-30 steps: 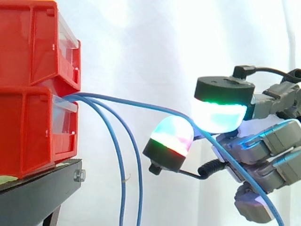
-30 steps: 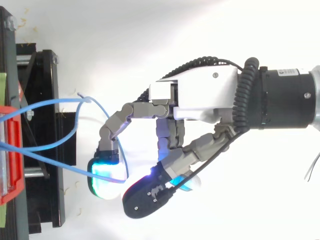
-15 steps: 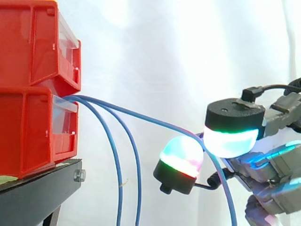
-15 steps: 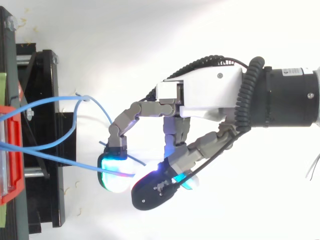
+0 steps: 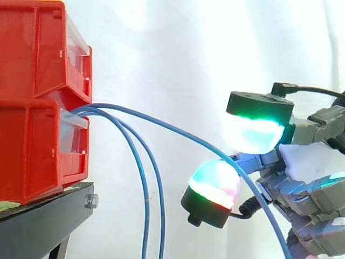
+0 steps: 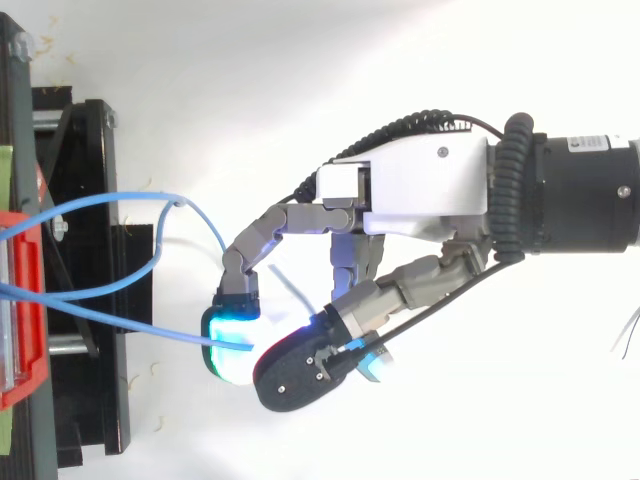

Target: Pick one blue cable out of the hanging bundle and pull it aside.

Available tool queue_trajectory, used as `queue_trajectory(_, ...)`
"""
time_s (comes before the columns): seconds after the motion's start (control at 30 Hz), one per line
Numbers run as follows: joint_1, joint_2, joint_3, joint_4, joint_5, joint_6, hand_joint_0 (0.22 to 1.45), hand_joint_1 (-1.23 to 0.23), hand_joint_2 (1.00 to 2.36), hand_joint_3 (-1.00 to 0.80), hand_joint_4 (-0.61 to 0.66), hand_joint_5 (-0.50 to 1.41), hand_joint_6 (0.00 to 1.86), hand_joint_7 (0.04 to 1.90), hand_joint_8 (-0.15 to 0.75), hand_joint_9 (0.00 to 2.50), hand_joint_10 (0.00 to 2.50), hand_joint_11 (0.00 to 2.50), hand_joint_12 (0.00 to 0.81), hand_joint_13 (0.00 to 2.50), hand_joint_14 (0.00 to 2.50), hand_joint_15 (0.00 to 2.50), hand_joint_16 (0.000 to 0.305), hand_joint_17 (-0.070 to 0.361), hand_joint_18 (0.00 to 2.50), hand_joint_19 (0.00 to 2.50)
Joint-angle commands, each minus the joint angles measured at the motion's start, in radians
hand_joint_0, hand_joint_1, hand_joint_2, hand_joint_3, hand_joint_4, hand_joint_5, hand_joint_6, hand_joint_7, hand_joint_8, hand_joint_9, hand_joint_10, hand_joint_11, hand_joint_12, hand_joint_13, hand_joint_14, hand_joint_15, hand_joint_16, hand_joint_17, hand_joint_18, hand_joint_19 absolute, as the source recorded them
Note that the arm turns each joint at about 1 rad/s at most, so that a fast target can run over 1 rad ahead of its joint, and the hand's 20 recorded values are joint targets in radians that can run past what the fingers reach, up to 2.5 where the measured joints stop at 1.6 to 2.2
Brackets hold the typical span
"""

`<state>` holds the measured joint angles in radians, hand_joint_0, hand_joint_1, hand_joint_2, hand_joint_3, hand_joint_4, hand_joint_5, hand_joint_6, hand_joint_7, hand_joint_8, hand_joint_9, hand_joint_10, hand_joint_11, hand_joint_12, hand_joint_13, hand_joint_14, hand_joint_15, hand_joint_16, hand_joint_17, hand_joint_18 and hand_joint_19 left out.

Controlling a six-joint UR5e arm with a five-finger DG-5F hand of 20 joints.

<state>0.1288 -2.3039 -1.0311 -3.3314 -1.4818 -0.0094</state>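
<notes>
Two red plastic bins (image 5: 32,145) sit stacked on a black metal stand (image 5: 43,221) before a white curtain (image 5: 178,54). Three thin blue cables come out of the front of the lower bin. One blue cable (image 5: 183,134) is drawn away from the rest, slanting out and down to the robot's grey multi-fingered hand (image 6: 420,190). The two other blue cables (image 5: 143,216) hang almost straight down just beside each other, near the stand and well apart from the hand. The fingers (image 5: 253,132) are curled round the drawn-out cable. It passes between an upper pad glowing cyan and green and a lower pad glowing green and magenta. From above those two pads lie side by side with the cable (image 6: 130,318) running in between them.
</notes>
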Motion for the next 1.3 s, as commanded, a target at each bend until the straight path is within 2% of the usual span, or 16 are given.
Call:
queue_trajectory(0.0,-0.001,0.0,0.003,-0.002,0.0,-0.001,0.51,-0.6,1.0,-0.5,-0.24,0.04,0.77,0.88,0.141,1.55,0.03,0.86,0.351,1.26,0.03,0.82,0.047,0.106,0.86,0.76)
queue_trajectory(0.1,-0.003,0.003,0.005,-0.002,-0.002,-0.006,0.57,-0.65,1.0,-0.5,-0.25,0.04,0.78,0.89,0.134,1.58,0.03,0.87,0.33,1.27,0.03,0.84,0.042,0.095,0.85,0.77)
queue_trajectory(0.27,-0.006,0.011,0.006,-0.002,-0.005,-0.038,0.6,-0.72,1.01,-0.39,-0.23,0.05,0.76,0.92,0.137,1.6,0.03,0.87,0.337,1.28,0.03,0.82,0.043,0.098,0.9,0.75)
queue_trajectory(0.9,-0.006,0.011,0.005,-0.004,-0.028,-0.166,0.61,-0.73,1.01,-0.37,-0.22,0.05,0.76,0.93,0.137,1.62,0.03,0.87,0.333,1.27,0.03,0.83,0.042,0.096,0.91,0.75)
queue_trajectory(1.27,-0.006,0.011,0.005,0.0,-0.025,-0.169,0.62,-0.75,1.01,-0.32,-0.2,0.06,0.74,1.0,0.137,1.64,0.03,0.87,0.34,1.28,0.03,0.81,0.044,0.1,0.93,0.75)
